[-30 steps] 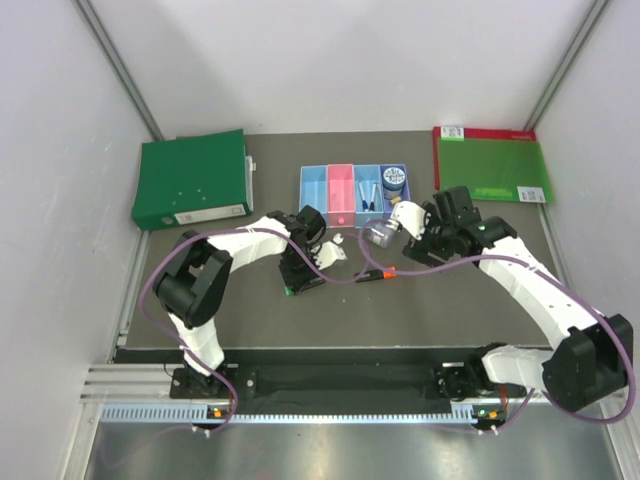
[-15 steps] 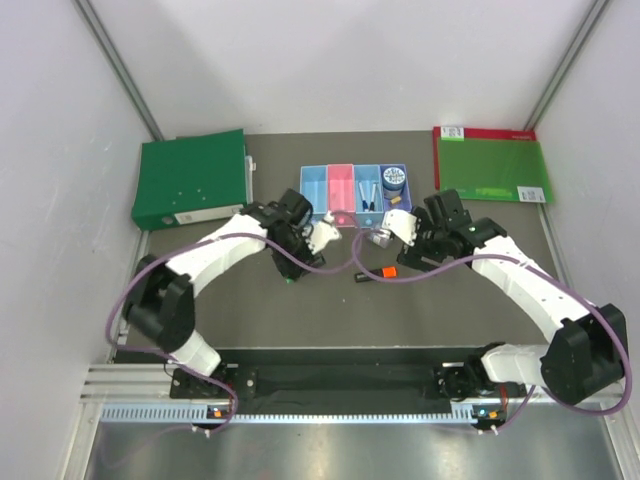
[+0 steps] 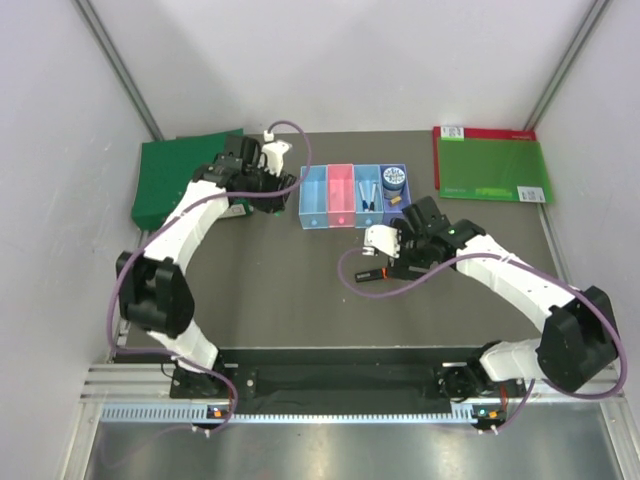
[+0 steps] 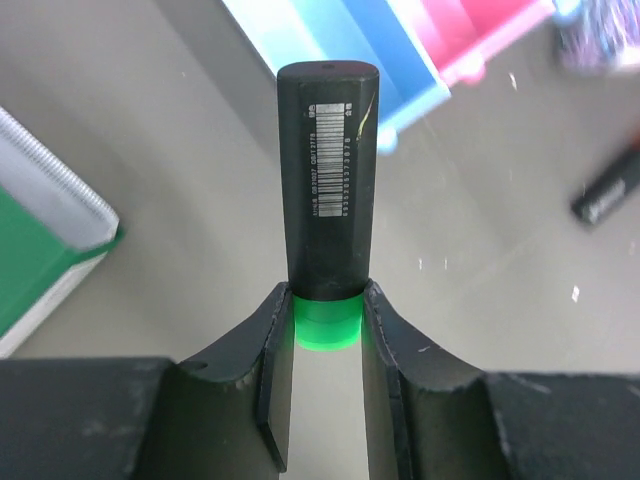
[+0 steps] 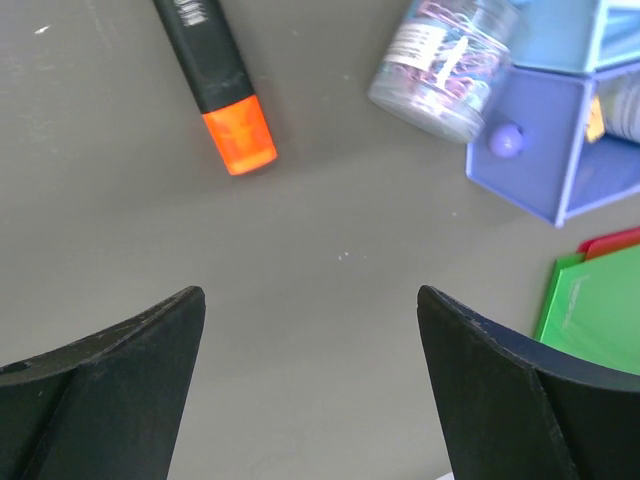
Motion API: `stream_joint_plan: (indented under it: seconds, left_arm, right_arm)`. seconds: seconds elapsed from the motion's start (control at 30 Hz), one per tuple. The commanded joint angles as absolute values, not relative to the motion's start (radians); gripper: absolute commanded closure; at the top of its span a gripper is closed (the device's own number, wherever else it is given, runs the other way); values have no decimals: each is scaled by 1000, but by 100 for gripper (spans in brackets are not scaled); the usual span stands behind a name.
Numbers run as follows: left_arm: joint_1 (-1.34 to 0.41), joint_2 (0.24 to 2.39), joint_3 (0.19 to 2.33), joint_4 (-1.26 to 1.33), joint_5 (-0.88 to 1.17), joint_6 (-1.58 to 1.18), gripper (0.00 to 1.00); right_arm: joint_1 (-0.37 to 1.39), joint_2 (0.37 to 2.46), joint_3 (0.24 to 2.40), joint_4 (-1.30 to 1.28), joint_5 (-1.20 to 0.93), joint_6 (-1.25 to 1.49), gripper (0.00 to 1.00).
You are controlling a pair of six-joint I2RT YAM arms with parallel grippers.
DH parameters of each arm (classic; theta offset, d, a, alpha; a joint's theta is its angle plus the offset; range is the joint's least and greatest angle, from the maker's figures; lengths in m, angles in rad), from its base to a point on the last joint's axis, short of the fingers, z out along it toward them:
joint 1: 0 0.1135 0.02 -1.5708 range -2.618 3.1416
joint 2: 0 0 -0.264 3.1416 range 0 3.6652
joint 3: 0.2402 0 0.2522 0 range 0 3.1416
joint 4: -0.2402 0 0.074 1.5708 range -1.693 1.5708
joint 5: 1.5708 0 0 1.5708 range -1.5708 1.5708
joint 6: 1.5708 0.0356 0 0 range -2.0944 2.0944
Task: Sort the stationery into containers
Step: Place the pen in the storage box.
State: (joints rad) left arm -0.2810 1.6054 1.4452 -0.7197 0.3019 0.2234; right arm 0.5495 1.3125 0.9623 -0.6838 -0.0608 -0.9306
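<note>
My left gripper [image 4: 325,300] is shut on the green cap [image 4: 327,325] of a black highlighter [image 4: 327,180], held above the table just left of the trays; in the top view it is beside the folder [image 3: 266,182]. The four joined trays [image 3: 315,205] stand at the back centre. The third tray holds pens [image 3: 367,192]. The purple-blue one holds the round tin [image 3: 394,178] and a tan block [image 3: 396,201]. My right gripper [image 5: 310,295] is open and empty over bare table [image 3: 398,258]. The orange-capped highlighter [image 5: 215,70] and clear clip box [image 5: 445,65] lie ahead of it.
A green folder [image 3: 175,180] lies at the back left, close to my left gripper. A flat green red-edged board [image 3: 490,165] lies at the back right. The purple-blue tray's corner [image 5: 530,150] is right beside the clip box.
My left gripper has carried the green-capped highlighter from the table's middle up and left, to beside the folder. My right gripper has shifted slightly left and toward the near side.
</note>
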Motion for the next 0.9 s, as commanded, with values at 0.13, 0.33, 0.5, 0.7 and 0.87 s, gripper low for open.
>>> stream_joint_plan:
  seconds: [0.13,0.33,0.5,0.7,0.87]
  left_arm:
    - [-259,1853,1672,-597,475,3,100]
    - [-261,1960,1793,-555,528,-74,100]
    - [-261,2052,1856,-557,520,-86,100]
    - [-261,2129,1871,-545,506,-120,100]
    - [-262,2157,1867,-545,506,-124,100]
  right_arm:
    - [621,1387,997,-664,-67,-963,15]
    - [664,1486,1044,-669,-92,-973,17]
    - [680,1581,1098,-658,-110,-965,18]
    - [681,1657,1158,-649,-120,-969,19]
    - [681,1681,1172,-646,-138,-969,21]
